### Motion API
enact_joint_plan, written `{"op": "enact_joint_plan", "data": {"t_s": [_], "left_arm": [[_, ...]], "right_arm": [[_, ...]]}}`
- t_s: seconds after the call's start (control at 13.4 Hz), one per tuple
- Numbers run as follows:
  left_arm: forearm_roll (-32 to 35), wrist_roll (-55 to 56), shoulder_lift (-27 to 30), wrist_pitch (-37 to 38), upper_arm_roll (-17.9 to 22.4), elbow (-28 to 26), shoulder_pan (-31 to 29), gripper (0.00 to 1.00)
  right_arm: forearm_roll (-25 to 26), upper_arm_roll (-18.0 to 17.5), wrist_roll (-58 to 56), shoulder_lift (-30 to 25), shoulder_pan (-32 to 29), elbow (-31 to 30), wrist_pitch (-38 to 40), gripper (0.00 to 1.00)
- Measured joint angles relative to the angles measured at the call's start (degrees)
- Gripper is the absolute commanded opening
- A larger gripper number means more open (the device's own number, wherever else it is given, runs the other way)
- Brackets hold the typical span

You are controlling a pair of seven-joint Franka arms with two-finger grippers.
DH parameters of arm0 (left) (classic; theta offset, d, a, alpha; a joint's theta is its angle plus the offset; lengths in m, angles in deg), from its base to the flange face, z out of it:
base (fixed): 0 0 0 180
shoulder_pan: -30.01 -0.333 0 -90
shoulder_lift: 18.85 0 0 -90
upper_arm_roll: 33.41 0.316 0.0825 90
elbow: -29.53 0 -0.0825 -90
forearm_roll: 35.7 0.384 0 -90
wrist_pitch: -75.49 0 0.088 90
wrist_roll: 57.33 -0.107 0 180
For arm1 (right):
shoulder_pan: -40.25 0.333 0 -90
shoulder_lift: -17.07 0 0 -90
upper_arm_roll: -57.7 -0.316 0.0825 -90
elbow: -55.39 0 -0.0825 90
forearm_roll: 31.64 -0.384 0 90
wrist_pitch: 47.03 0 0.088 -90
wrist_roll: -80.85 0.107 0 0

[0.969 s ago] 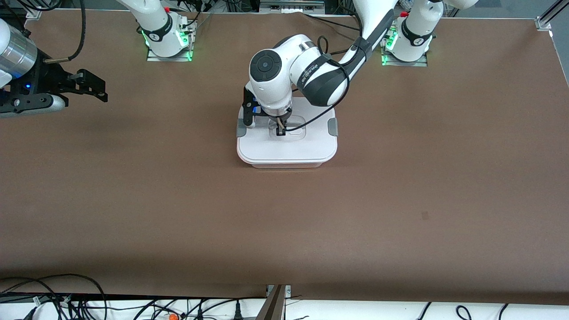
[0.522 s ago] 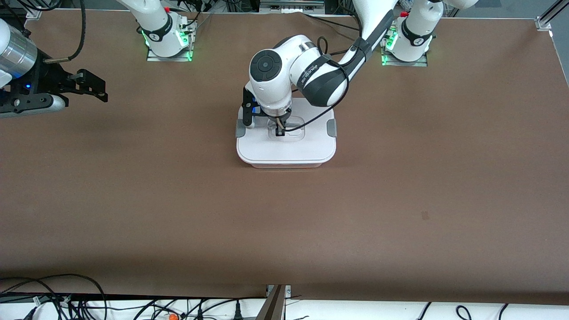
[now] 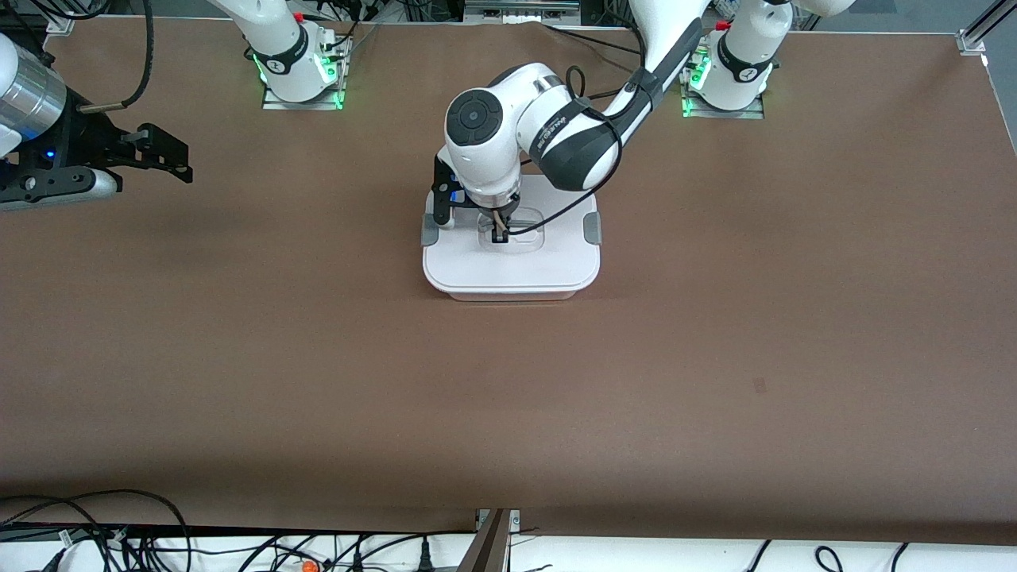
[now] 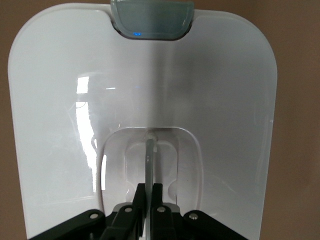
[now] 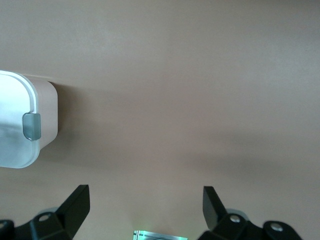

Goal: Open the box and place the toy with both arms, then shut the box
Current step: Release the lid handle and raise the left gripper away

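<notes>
Mid-table: translucent pale-pink plastic box [image 3: 508,294], white lid [image 3: 512,266] seated. Left gripper [image 4: 148,200] clamped on clear recessed handle [image 4: 150,155]; right gripper [image 5: 145,205] spread wide, waiting. Release 2 grey clips [image 3: 592,228] before lifting vertically. Toy unseen.

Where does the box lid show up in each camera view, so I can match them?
Front view: lid at table centre, under the left arm.
Left wrist view: lid fills the picture, the left tool shut on its handle.
Right wrist view: lid's corner at the edge.
Shared landmark: grey side clip.
</notes>
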Motion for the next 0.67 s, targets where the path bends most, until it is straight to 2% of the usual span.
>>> {"op": "enact_joint_plan", "data": {"t_s": [0.37,0.67], "left_arm": [[0.00,0.10,0.28,-0.18,0.19,1.83,-0.28,1.00],[-0.01,0.84,1.40,-0.20,0.50,4.12,-4.35,1.00]], "right_arm": [[-0.01,-0.01,-0.04,0.00,0.00,0.00,-0.03,1.00],[-0.02,-0.02,-0.05,0.00,0.00,0.00,-0.03,1.00]]}}
